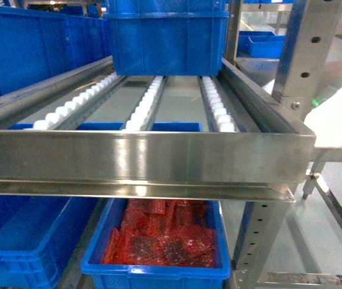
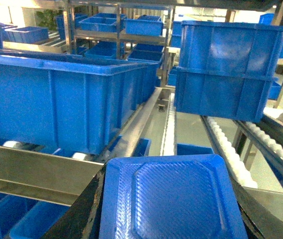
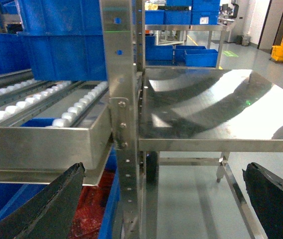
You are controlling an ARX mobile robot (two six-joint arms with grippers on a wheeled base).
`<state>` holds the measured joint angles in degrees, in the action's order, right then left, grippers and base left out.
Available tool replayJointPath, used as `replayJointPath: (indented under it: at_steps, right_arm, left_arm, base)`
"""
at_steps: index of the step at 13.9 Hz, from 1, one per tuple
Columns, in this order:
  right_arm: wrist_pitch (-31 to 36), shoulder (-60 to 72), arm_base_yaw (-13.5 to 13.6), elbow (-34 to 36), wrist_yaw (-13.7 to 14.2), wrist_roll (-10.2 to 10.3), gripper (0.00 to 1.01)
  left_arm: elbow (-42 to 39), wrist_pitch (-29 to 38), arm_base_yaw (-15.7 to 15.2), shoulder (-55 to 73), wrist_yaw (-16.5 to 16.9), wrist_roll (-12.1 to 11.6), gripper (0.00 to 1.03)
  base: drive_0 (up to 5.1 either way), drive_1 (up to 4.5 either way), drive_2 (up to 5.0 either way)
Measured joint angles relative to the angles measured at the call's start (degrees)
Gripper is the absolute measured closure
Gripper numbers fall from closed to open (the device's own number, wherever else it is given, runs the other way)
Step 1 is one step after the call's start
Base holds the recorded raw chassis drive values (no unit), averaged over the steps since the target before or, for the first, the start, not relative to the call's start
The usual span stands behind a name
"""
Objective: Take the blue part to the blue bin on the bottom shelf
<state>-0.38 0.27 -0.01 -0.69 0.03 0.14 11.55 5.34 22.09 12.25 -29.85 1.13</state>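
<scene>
My left gripper (image 2: 167, 204) is clamped on the blue part (image 2: 174, 191); the right gripper (image 3: 162, 174) gapes wide, holding nothing. The blue bin (image 1: 20, 241) sits left of the red-bag crate (image 1: 159, 280), lower than my left gripper, so the left arm is nearer.

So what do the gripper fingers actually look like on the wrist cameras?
Right gripper: two broad matte black fingers with rough, worn-looking edges, one at each lower corner. Left gripper: only dark black finger edges show, beside a blue textured plastic piece. No cables or markings are visible, and no arms appear in the head view.
</scene>
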Motion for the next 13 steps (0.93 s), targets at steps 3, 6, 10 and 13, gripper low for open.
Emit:
replayJointPath:
  at_steps: [3, 6, 10, 13]
  right_arm:
    - [0.1, 0.0, 0.0, 0.0, 0.0, 0.0, 0.03]
    - [-0.1, 0.0, 0.0, 0.0, 0.0, 0.0, 0.03]
    - [0.0, 0.0, 0.0, 0.0, 0.0, 0.0, 0.03]
    - [0.0, 0.0, 0.0, 0.0, 0.0, 0.0, 0.03]
  left_arm:
    - [0.0, 0.4, 0.0, 0.0, 0.0, 0.0, 0.60]
    - [0.0, 0.1, 0.0, -0.1, 0.0, 0.0, 0.60]
    - [0.0, 0.2, 0.0, 0.0, -0.1, 0.0, 0.60]
    - [0.0, 0.2, 0.0, 0.0, 0.0, 0.0, 0.60]
  base:
    - [-4.9, 3.35, 1.4]
    - [-4.9, 3.35, 1.4]
    - [-4.9, 3.35, 1.4]
    - [-4.9, 3.35, 1.4]
